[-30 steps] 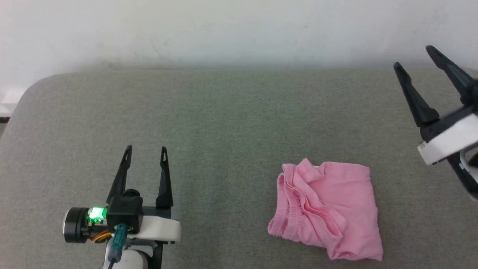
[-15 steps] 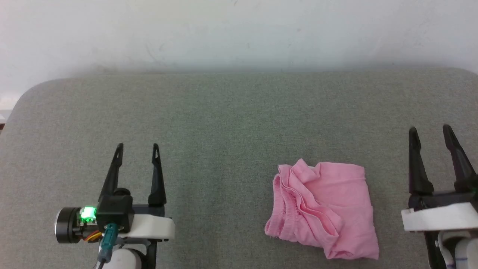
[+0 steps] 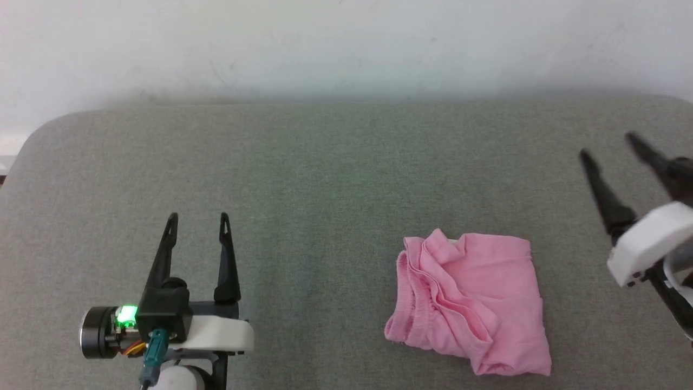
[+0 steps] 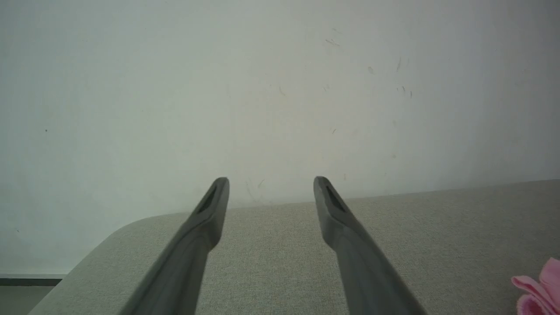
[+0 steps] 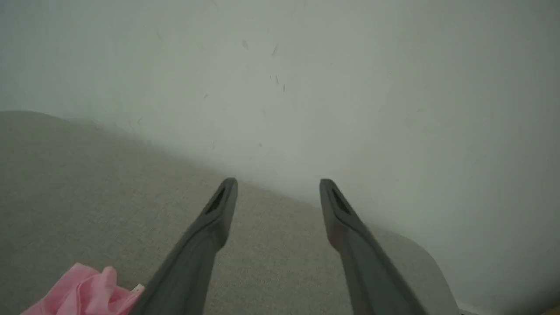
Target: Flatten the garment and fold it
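Note:
The garment (image 3: 468, 303), pink shorts with a gathered waistband, lies crumpled in a rough square on the grey padded table (image 3: 325, 179), right of centre. A corner of it shows at the left wrist view's lower right (image 4: 536, 288) and at the right wrist view's lower left (image 5: 83, 293). My left gripper (image 3: 197, 219) stands open at the lower left, far left of the garment, with nothing between its fingers. My right gripper (image 3: 606, 146) is open and empty at the right edge, tilted leftward, to the right of and beyond the garment.
A white wall (image 3: 346, 49) rises behind the table's far edge. The table's rounded far-left corner (image 3: 48, 127) is at the upper left, and its far-right corner (image 5: 420, 249) lies close to my right fingers.
My right gripper dropped from the upper right to the lower right, then rose again and tilted left. The left gripper and garment stayed put; the camera shifted slightly.

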{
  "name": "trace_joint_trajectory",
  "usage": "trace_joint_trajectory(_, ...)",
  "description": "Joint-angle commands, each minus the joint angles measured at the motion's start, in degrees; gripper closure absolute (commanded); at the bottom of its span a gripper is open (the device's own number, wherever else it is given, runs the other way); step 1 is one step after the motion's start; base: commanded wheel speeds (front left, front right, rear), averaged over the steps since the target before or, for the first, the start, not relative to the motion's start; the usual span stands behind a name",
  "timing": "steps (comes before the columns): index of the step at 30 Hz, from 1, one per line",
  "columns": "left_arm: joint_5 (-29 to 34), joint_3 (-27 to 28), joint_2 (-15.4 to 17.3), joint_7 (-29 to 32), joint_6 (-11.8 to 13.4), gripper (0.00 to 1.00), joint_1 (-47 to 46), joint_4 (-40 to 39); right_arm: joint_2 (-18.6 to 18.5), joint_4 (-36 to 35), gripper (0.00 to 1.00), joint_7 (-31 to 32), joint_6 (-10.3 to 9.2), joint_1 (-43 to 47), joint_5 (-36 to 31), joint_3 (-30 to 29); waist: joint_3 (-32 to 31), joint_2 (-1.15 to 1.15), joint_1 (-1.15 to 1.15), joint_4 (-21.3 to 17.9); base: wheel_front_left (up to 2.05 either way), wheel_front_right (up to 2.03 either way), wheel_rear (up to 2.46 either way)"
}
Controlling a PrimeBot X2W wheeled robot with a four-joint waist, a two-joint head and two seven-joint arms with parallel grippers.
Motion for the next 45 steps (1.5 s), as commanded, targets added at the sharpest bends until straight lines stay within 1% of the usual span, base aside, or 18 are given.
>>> trace_joint_trajectory(1,0.4,0.1,-0.2,-0.3,-0.4,0.00,0.4,-0.1,-1.7,0.8,0.00,3.8,-0.06,-1.3,2.8,2.1,0.3,0.00,0.00,0.4,0.00,0.00,0.00)
trace_joint_trajectory(5,0.4,0.1,-0.7,-0.3,-0.8,0.00,-0.1,0.2,-10.1,3.5,0.00,20.7,-0.06,-3.7,15.6,12.0,0.9,0.00,0.00,1.3,0.00,0.00,0.00)
trace_joint_trajectory(7,0.5,0.0,-0.9,-0.3,-0.8,0.00,-0.4,0.3,-13.4,4.4,0.00,25.8,-0.06,-4.3,19.6,15.3,1.3,0.00,0.00,1.9,0.00,0.00,0.00)
trace_joint_trajectory(8,0.5,0.0,-1.1,-0.3,-0.8,0.00,-0.5,0.3,-14.4,5.3,0.00,27.6,-0.06,-4.3,21.4,16.5,1.6,0.00,0.00,2.2,0.00,0.00,0.00)
trace_joint_trajectory(10,0.5,0.1,-1.4,-0.3,-0.7,0.00,-0.8,0.3,-14.1,7.8,0.00,30.4,-0.06,-4.0,26.3,17.2,2.2,0.00,0.00,2.7,0.00,0.00,0.00)
trace_joint_trajectory(12,0.4,0.2,-1.6,-0.3,-0.8,0.00,-1.3,0.2,-12.6,10.5,0.00,32.3,-0.06,-3.5,30.7,17.1,3.0,0.00,0.00,3.2,0.00,0.00,0.00)
trace_joint_trajectory(14,0.4,0.2,-1.8,-0.3,-1.0,0.00,-1.8,0.1,-11.2,12.5,0.00,33.1,-0.06,-3.1,33.3,17.8,3.9,0.00,0.00,3.7,0.00,0.00,0.00)
trace_joint_trajectory(16,0.5,0.3,-1.9,-0.3,-1.0,0.00,-2.4,0.0,-9.4,15.0,0.00,32.5,-0.06,-2.7,35.2,17.8,4.8,0.00,0.00,4.2,0.00,0.00,0.00)
trace_joint_trajectory(21,0.6,0.6,-2.3,-0.3,-1.1,0.00,-3.4,0.1,-6.7,21.1,0.00,30.3,-0.06,-1.5,35.2,22.4,6.0,0.00,0.00,4.8,0.00,0.00,0.00)
trace_joint_trajectory(25,0.7,0.9,-2.5,-0.3,-1.1,0.00,-3.5,0.2,-5.6,23.3,0.00,27.5,-0.06,-1.6,36.0,26.0,6.1,0.00,0.00,4.6,0.00,0.00,0.00)
trace_joint_trajectory(26,0.7,1.1,-2.5,-0.3,-1.0,0.00,-3.3,0.2,-5.8,23.2,0.37,26.2,-0.06,-2.2,35.9,26.5,6.0,0.00,0.00,4.3,0.00,0.00,0.00)
trace_joint_trajectory(27,0.8,1.2,-2.4,-0.3,-1.1,0.00,-3.2,0.2,-6.2,22.9,1.00,25.0,-0.06,-2.9,35.6,27.2,5.8,0.00,0.00,4.0,0.00,0.00,0.00)
trace_joint_trajectory(30,0.9,1.5,-2.4,-0.3,-1.1,0.00,-2.8,0.3,-8.4,21.2,1.00,20.5,-0.06,-5.9,33.8,29.1,5.1,0.00,0.00,2.7,0.00,0.00,0.00)
trace_joint_trajectory(33,0.8,2.3,-2.3,-0.3,-0.8,0.00,-2.2,-0.2,-10.4,17.8,1.00,16.6,-0.06,-9.9,31.9,31.1,5.0,0.00,0.00,0.1,0.00,0.00,0.00)
trace_joint_trajectory(34,0.8,2.3,-2.3,-0.3,-0.8,0.00,-2.2,-0.2,-10.4,17.8,1.00,16.6,-0.06,-9.9,31.9,31.1,5.0,0.00,0.00,0.1,0.00,0.00,0.00)
trace_joint_trajectory(37,0.8,3.2,-2.2,-0.3,-0.5,0.00,-2.0,-0.7,-13.0,14.0,1.00,14.7,-0.06,-14.2,30.2,33.1,5.9,0.00,0.00,-2.9,0.00,0.00,0.00)
trace_joint_trajectory(41,1.1,4.5,-1.1,-0.3,-0.4,0.00,-2.8,-2.5,-17.7,10.1,1.00,14.7,-0.06,-19.9,27.3,36.0,9.4,0.00,0.00,-7.9,0.00,0.00,0.00)
trace_joint_trajectory(45,1.6,5.4,-0.1,-0.3,-0.2,0.00,-4.6,-5.0,-22.4,9.7,1.00,14.4,-0.06,-24.3,24.8,36.8,14.7,0.00,0.00,-12.1,0.00,0.00,0.00)
